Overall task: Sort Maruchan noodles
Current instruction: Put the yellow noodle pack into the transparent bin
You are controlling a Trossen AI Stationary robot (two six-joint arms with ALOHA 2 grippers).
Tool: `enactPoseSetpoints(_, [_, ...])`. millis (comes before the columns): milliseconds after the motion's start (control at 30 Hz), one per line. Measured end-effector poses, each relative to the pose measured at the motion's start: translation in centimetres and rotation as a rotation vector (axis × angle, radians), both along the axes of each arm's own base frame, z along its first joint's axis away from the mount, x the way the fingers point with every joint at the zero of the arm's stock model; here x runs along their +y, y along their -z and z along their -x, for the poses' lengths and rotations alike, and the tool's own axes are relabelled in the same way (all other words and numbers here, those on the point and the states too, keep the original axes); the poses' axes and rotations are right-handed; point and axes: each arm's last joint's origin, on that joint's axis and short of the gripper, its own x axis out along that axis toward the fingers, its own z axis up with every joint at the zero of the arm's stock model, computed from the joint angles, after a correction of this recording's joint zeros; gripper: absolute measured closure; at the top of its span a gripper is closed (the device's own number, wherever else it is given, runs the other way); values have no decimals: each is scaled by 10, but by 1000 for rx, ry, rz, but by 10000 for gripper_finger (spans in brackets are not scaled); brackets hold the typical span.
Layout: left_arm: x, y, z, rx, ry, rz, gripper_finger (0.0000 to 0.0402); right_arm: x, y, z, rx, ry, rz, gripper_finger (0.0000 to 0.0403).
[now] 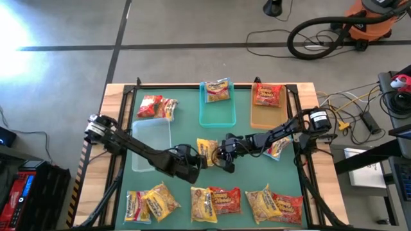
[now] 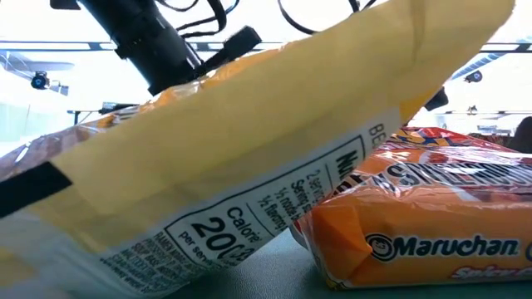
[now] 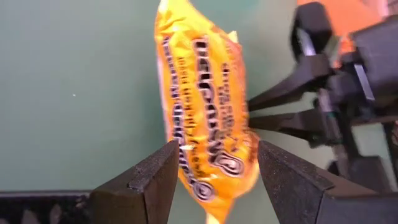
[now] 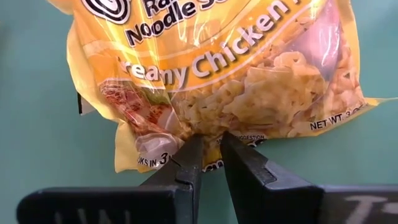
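Pinching the edge of a yellow Maruchan noodle packet [image 1: 207, 149] at mid-table, the right gripper [image 1: 218, 156] holds it upright above the green mat [image 1: 186, 128] while the left gripper [image 1: 200, 162], fingers spread wide, straddles the packet's other end without closing; more packets [image 1: 212, 202] line the near edge, and beyond stand the teal tray [image 1: 217, 110] and tan tray [image 1: 267, 110], each holding one
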Motion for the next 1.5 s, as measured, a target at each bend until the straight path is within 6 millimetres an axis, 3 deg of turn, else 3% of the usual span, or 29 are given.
enactPoseSetpoints(533, [21,18,-12,21,-87,21,200,0,1,2,1,-92,36,370])
enactPoseSetpoints(1100, [19,14,-23,-33,11,10,203,1,0,0,-36,-122,47,370])
enactPoseSetpoints(1367, [18,15,-23,-23,39,56,268,1,-3,-1,-46,-43,-16,369])
enactPoseSetpoints(1500, [18,13,-24,-37,36,60,303,2,-16,-1,-73,-24,-64,369])
